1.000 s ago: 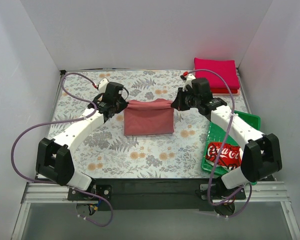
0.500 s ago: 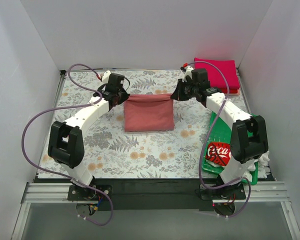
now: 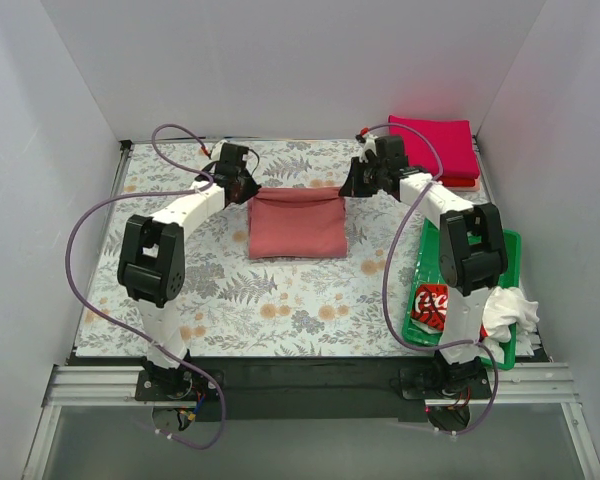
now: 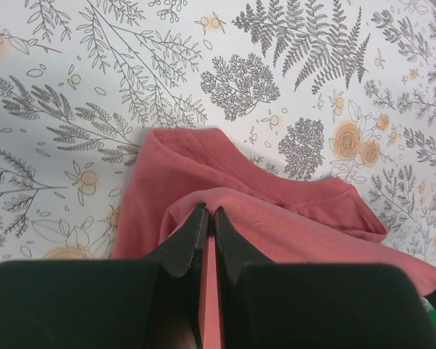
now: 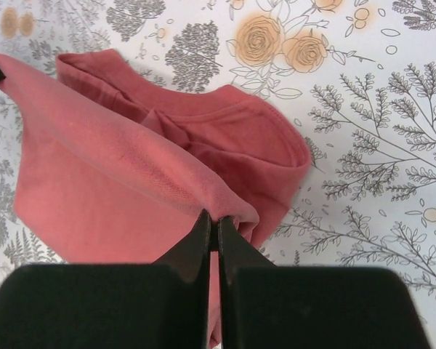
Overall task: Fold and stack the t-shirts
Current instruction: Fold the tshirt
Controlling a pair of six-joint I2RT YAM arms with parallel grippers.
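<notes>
A dusty salmon-red t-shirt [image 3: 297, 226] lies partly folded at the table's middle back. My left gripper [image 3: 248, 190] is shut on its upper left edge, seen pinched in the left wrist view [image 4: 208, 212]. My right gripper [image 3: 346, 188] is shut on its upper right edge, also seen in the right wrist view [image 5: 212, 218]. The held edge is lifted and stretched between them over the cloth below [image 5: 232, 145]. A folded magenta t-shirt [image 3: 435, 145] lies on a red one at the back right. A red Coca-Cola t-shirt [image 3: 432, 306] lies crumpled in the green tray [image 3: 507, 243].
The floral table covering [image 3: 280, 300] spans the table. White cloth [image 3: 508, 312] spills over the tray's near right side. White walls close in the left, back and right. Purple cables loop from both arms.
Both grippers have carried the shirt's held edge toward the back of the table, drawing the cloth away from the front. Both arms have stretched out farther.
</notes>
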